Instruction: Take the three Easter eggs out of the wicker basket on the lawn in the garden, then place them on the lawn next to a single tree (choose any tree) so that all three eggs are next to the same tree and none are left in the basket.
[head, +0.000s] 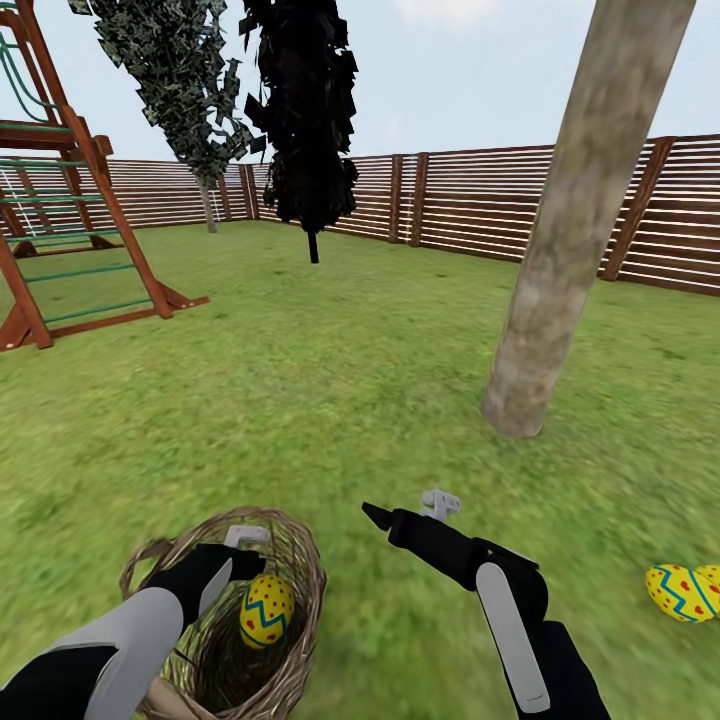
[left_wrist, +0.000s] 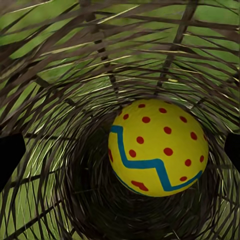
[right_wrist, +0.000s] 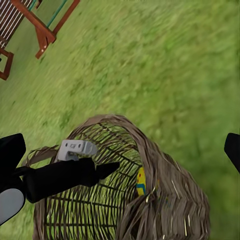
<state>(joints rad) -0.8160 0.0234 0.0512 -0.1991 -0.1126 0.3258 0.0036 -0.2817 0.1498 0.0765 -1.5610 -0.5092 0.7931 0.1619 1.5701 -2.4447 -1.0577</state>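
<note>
Deep inside the wicker basket, one Easter egg, some way off from the left wrist camera. Long axis upright in the head view, tilted slightly, blunt end down against the weave. Left gripper dipped over the rim, presumably lining up a grasp; fingers spread at either side, closed on nothing. Right gripper hovering empty over the lawn, fingers apart. Two more eggs lying on grass near the tree, so apparently the last one to move.
</note>
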